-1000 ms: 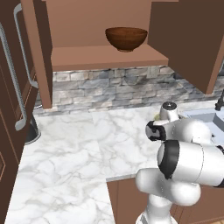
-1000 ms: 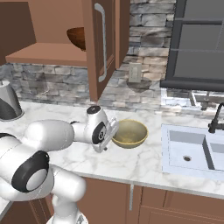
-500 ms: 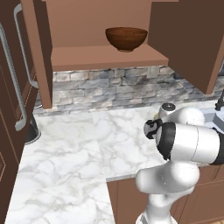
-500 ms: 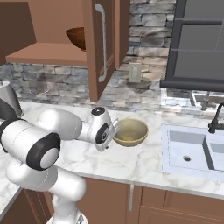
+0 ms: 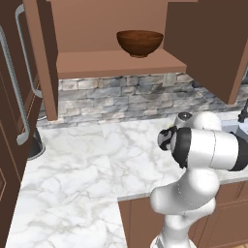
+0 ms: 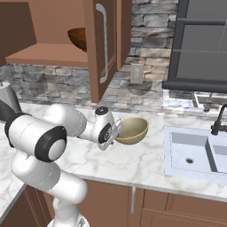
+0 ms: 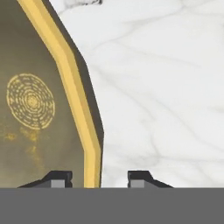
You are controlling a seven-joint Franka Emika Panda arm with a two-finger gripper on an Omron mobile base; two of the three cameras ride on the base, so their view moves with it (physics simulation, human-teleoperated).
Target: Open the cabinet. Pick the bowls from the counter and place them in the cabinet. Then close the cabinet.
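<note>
The cabinet (image 5: 121,64) stands open, and a dark reddish-brown wooden bowl (image 5: 140,42) (image 6: 77,38) rests on its shelf. A pale beige bowl (image 6: 134,128) sits on the white marble counter (image 6: 133,162) left of the sink. My gripper (image 6: 117,131) is at this bowl's near-left rim. In the hand view the gripper (image 7: 99,177) straddles the yellowish rim of the bowl (image 7: 35,109), one fingertip inside and one outside over the counter (image 7: 166,87). The jaws are narrowed, with small gaps still showing on both sides of the rim.
The cabinet's open doors (image 5: 208,43) (image 6: 106,44) hang out over the counter. A sink (image 6: 195,153) with a dark faucet (image 6: 219,120) lies to the right. A dark kettle (image 5: 36,144) stands at the counter's left end. A stone backsplash (image 5: 126,97) runs behind.
The arm has reached further to the pale bowl and the fingers have come in around its rim, narrowing from wide open. The bowl has tipped, its right side rising.
</note>
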